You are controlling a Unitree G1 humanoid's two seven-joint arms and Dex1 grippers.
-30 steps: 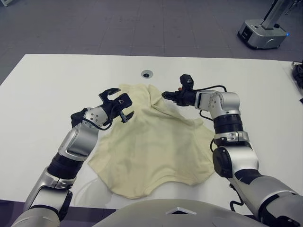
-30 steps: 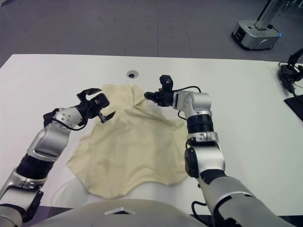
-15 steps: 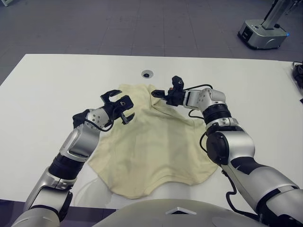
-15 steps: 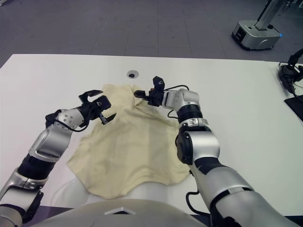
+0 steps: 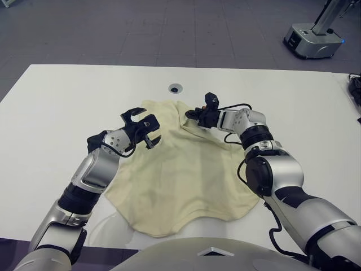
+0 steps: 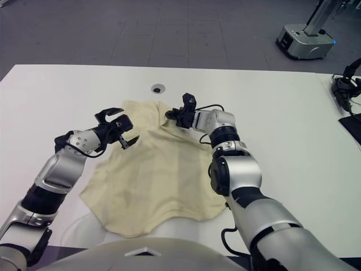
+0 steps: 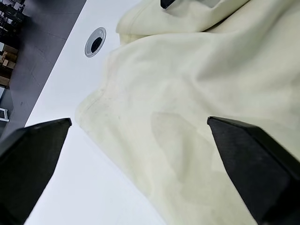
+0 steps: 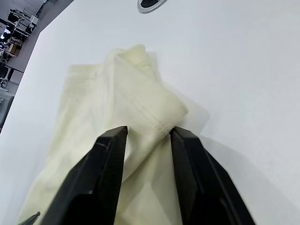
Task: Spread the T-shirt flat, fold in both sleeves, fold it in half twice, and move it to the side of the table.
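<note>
Shirt (image 5: 180,175) lies rumpled on tabletop (image 5: 56,101); right gripper (image 5: 190,115) is closing on its far fold, left gripper (image 5: 143,126) gapes above its left edge.

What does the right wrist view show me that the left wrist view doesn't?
Right wrist view only: the right gripper closing on the stitched hem of a doubled-over fold of the T-shirt.
Left wrist view only: the left gripper open wide over a flat stretch of the shirt near its edge, gripping nothing.
Both: the cream T-shirt, the white table and its round hole.
</note>
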